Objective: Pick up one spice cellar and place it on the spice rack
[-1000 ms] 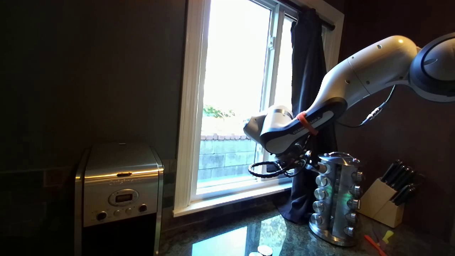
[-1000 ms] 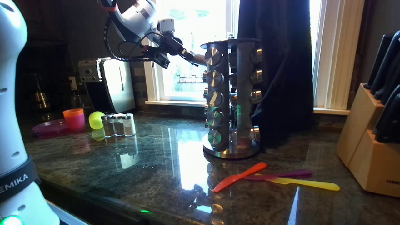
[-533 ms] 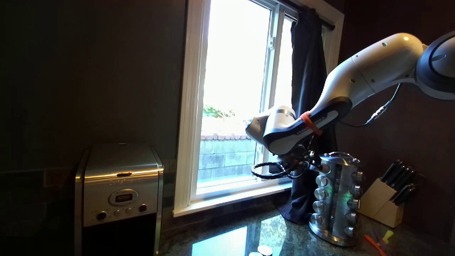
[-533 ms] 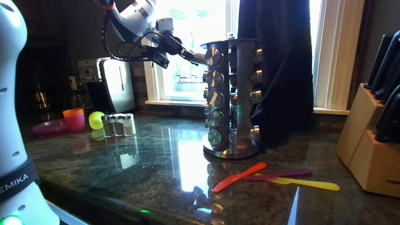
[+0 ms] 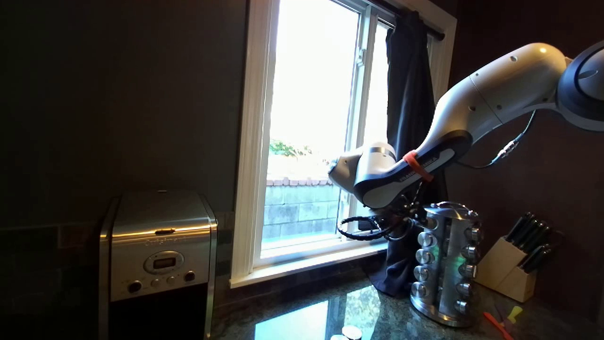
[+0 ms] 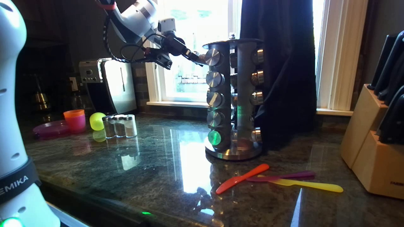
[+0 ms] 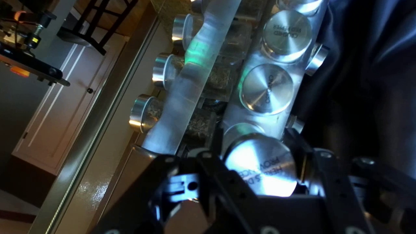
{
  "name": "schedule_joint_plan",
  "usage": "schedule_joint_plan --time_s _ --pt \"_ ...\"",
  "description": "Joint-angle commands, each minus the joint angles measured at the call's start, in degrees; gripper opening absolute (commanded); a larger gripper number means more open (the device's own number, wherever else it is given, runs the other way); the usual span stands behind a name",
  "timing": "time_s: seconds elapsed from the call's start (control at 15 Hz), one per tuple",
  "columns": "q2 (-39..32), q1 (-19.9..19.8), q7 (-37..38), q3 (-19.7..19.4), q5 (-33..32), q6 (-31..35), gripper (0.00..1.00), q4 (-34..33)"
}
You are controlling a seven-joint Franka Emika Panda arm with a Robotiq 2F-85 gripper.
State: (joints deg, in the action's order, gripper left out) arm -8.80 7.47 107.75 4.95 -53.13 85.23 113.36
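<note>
Wrist view: the spice jar [image 7: 261,165] is clamped in the gripper [image 7: 253,138], whose two sides press on it from left and right, parted no wider than the jar's own breadth. Its round metal lid faces the camera, bright with glare, the word PROVENCE partly legible. In an exterior view the jar is at the top row of the spice rack [image 6: 235,154], on its left side; whether it sits inside the slot or only before it cannot be told. The rack stands upright on the counter [image 6: 157,173], lids showing down its columns. The arm [image 6: 135,23] extends from the left, above the counter.

On the near side of the rack lie an orange knife [image 6: 243,178], a purple knife [image 6: 296,175] and a yellow knife [image 6: 312,185], close together. A wooden knife block [image 6: 378,164] with dark handles stands to the right. Behind the rack hangs a dark curtain [image 6: 284,78], beside the window [image 6: 195,75].

To the left, well apart from the rack, three jars [image 6: 119,127] stand upright side by side. Just beyond them is a rounded yellow-green thing [image 6: 97,121]; farther left come orange-and-pink cups [image 6: 75,122] and a purple plate [image 6: 52,128]. In both exterior views a steel appliance [image 5: 163,236] stands left of the window.
</note>
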Motion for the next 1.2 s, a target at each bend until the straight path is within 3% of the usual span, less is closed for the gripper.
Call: schedule_joint_plan --time_s 0.0,0.67,1.13 --pt "2.3 -0.36 2.24 -0.13 -2.5 3.19 0.24 3.02" --pt "3.37 -1.46 6.5 -0.62 -1.59 3.96 0.24 4.75" --pt "2.36 -0.95 9.35 -0.32 -5.33 2.65 0.24 5.15"
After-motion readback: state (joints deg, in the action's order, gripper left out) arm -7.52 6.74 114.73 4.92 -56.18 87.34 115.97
